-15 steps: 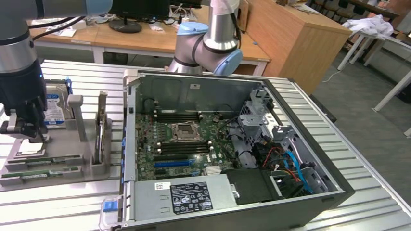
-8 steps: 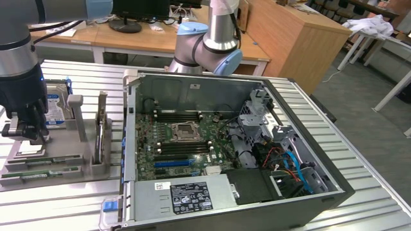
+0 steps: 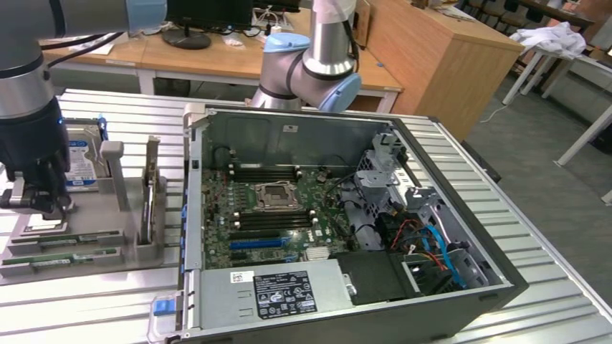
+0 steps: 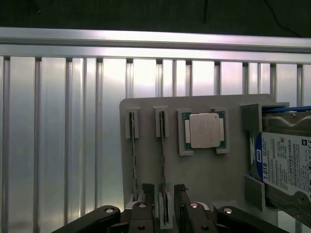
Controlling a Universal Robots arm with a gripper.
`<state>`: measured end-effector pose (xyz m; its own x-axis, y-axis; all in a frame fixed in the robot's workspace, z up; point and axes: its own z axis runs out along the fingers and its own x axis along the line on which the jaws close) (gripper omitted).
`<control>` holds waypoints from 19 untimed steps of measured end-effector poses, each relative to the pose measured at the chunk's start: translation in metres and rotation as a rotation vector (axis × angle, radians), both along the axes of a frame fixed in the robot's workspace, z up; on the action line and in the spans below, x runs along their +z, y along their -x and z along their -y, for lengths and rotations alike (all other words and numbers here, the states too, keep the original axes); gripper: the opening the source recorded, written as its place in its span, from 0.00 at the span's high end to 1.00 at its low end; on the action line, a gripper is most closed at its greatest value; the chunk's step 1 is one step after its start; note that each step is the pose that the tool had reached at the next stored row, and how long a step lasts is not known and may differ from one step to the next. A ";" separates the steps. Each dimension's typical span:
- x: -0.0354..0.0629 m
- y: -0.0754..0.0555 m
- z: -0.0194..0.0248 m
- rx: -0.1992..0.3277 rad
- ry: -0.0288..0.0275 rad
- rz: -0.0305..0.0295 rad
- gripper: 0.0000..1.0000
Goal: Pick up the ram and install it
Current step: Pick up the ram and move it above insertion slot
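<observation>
Jaws parted, the gripper [image 4: 165, 191] hangs low over a grey holder [image 4: 209, 170] on the slatted metal table [image 4: 58, 126]. On the holder a square silver processor [image 4: 204, 130] lies flat, a hard drive [image 4: 284, 160] stands at one end, and a second green stick [image 4: 132, 155] stands just beside the ram [image 4: 163, 160]. The open computer case [image 3: 277, 132] sits well apart, toward the exterior view's right. Both fingers [image 4: 148, 193] straddle the ram, one on each side, with a narrow gap either way, not clenched. The ram stands on edge in its slot and looks like a thin dark line.
</observation>
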<state>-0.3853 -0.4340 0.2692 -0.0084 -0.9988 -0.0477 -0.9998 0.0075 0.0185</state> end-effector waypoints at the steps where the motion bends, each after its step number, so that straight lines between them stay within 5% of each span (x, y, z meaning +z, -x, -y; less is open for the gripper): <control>1: 0.0000 0.000 0.0018 0.000 0.0000 0.0000 0.70; 12: 0.0000 0.000 0.0202 0.000 -0.0001 0.0000 0.70; 19: -0.0009 0.000 0.0207 0.000 -0.0002 0.0003 0.70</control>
<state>-0.3853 -0.4548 0.2683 -0.0083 -0.9988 -0.0479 -0.9998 0.0074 0.0182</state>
